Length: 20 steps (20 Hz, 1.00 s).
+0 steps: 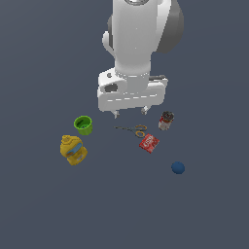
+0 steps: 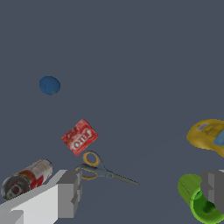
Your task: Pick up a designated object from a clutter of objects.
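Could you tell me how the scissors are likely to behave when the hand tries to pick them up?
The scissors lie flat, with thin blades, so the fingers probably get little height to pinch. They look rigid and light, so they may skid or pivot. The red box sits close by their handles and might get nudged.

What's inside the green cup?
Nothing visible: the green cup shows an empty green interior in the wrist view, though a gripper finger covers part of its rim.
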### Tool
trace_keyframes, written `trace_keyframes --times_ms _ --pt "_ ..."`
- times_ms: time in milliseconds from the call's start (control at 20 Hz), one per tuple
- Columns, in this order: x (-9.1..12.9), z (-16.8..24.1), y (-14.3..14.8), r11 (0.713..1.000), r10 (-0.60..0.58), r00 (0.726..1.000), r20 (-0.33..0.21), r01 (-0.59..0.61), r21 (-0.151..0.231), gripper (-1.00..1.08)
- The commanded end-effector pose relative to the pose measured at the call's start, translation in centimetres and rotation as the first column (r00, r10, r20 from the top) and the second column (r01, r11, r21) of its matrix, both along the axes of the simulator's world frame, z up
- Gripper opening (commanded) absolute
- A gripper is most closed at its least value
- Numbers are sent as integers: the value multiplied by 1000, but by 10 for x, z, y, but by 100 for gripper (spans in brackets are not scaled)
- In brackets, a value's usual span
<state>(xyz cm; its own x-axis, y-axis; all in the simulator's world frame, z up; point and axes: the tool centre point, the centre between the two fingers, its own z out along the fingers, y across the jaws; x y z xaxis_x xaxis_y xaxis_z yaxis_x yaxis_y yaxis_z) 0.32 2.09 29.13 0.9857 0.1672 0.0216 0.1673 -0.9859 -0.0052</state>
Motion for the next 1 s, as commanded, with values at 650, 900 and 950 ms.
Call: trace_keyframes --times_ms 650,900,950 --pt "-38 -106 4 928 371 928 -11 -371 -20 100" --pt "-59 -140 5 867 498 867 -16 -498 -21 100" --pt "-63 -147 6 852 522 853 -17 -522 -21 100"
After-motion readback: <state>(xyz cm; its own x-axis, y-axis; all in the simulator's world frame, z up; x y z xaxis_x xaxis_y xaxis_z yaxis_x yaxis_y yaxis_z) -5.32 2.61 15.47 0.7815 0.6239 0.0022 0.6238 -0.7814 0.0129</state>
